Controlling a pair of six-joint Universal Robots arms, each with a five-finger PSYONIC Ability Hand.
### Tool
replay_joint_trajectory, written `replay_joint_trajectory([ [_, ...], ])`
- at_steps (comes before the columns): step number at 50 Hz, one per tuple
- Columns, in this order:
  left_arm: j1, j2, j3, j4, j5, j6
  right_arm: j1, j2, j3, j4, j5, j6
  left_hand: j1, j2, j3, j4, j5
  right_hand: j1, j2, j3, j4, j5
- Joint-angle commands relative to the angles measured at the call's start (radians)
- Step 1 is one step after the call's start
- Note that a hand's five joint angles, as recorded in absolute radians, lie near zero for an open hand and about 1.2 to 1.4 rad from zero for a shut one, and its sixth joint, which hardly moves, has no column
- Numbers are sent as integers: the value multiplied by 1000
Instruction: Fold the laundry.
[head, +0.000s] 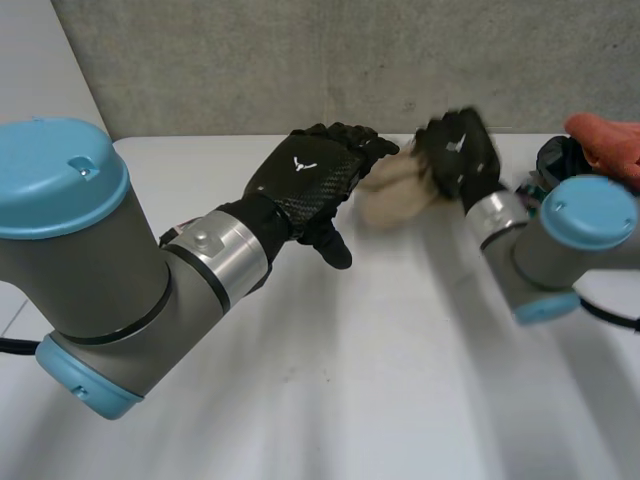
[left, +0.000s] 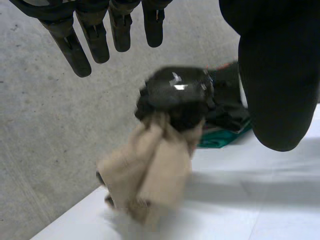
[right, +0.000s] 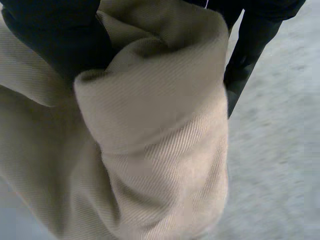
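Nearest to the head camera, the left arm (head: 90, 260) is seen, its grey joint and light-blue cap raised above the white desk (head: 350, 400). At its end the left hand (head: 305, 185) is held in the air over the far part of the desk, released, with its fingers (left: 95, 35) stretched out and nothing grasped. Just beside its fingertips a beige cloth (head: 392, 192) is found, bunched up and clutched by the right hand (head: 458, 150), whose fingers (right: 50, 40) are curled round the upper folds. The cloth is hung from that hand over the desk's far side, in front of the concrete wall (head: 300, 60); whether its lower end is touching the desk cannot be told. Beyond the right arm (head: 545, 255), at the desk's far right corner, an orange-red garment (head: 605, 145) is seen beside dark clothes (head: 558, 158). A green piece (left: 220, 140) is shown under the dark clothes in the left wrist view.
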Motion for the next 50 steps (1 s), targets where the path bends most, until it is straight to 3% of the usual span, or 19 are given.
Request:
replay_joint_trajectory([
  [1,4,12,3,2,-1,0,-96,-45,-117,-111,-67,183,38,32,27,31,5,369,255,253,195,302],
  [18,2,12,0,3,-1,0,-515,-18,-392,-191,-98,527,38,32,27,31,5,369,255,253,195,302],
  [22,1,12,0,3,-1,0,-615,57,-418,-203,-163,648,38,32,27,31,5,369,255,253,195,302],
  [28,-7,12,0,9,2,-26,-728,184,-340,-323,-353,770,33,26,21,25,-1,369,255,253,195,302],
  [35,-33,18,-3,18,14,-77,-770,238,-228,-372,-464,784,24,17,12,16,-10,369,255,253,195,302],
  [42,-39,37,-5,18,13,-80,-776,254,-185,-415,-516,783,18,11,6,10,-16,369,255,253,195,302],
  [50,-48,38,-6,18,13,-80,-776,257,-165,-410,-510,757,21,14,9,13,-13,369,255,253,195,302],
])
